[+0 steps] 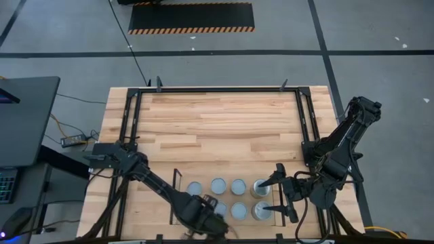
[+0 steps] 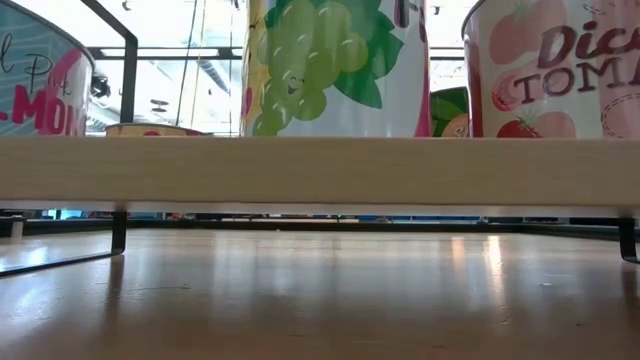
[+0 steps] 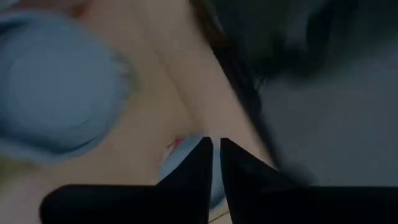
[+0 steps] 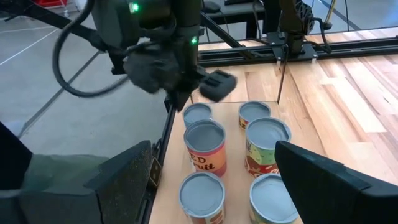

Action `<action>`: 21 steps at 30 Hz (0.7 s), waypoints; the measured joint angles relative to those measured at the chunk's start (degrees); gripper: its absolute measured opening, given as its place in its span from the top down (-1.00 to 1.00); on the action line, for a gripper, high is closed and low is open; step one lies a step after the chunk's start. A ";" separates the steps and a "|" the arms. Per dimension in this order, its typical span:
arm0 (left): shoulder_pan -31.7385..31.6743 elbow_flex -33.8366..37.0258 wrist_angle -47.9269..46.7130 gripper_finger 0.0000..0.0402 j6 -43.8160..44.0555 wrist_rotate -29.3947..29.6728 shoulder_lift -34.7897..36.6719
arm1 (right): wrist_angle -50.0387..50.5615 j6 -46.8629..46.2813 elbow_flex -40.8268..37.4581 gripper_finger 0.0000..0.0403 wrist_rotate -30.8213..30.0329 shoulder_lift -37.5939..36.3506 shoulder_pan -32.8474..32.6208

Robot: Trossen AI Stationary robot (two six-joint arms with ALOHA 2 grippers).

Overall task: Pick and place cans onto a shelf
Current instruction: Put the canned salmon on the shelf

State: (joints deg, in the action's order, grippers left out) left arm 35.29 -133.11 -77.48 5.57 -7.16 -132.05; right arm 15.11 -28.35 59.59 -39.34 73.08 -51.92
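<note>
Several silver-topped cans stand upright in two rows on the shelf [image 1: 175, 181], among them the far row's cans [image 1: 218, 185] and the right-end pair [image 1: 260, 211]. In the low view the shelf's plank edge [image 2: 320, 170] carries a grape-label can [image 2: 335, 65] and a tomato-label can [image 2: 560, 65]. My left gripper [image 1: 205, 215] is shut over the near row's left end, above a can top [image 3: 177, 171]. My right gripper [image 1: 281, 193] is wide open at the shelf's right end, its fingers [image 4: 336, 180] spread over the right-end pair of cans, touching nothing. My left gripper points its shut fingertips [image 3: 202, 165] down over the top of a can [image 3: 180, 155] at the near row's left end. Whether they touch the can I cannot tell.
A large black outer frame [image 1: 203, 89] rings the light-wood table. Bare wood [image 1: 217, 129] lies beyond the shelf toward the far edge. My left arm [image 4: 161, 56] reaches over the far end of the rows in the right wrist view.
</note>
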 joint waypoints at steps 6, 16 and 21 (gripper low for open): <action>1.42 -0.03 7.07 0.93 33.01 0.74 0.00 | 0.09 2.44 0.00 -0.73 0.17 0.00 0.00; 6.25 7.94 13.00 0.97 67.31 4.88 0.02 | 0.07 5.61 0.00 -0.73 0.47 0.00 0.00; 6.87 13.23 12.39 0.98 72.35 3.68 0.00 | 0.06 5.61 0.00 -0.73 0.53 0.00 -0.03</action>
State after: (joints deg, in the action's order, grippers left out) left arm 42.16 -119.88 -65.08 77.92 -3.48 -132.05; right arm 15.18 -22.74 59.59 -38.81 73.08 -51.95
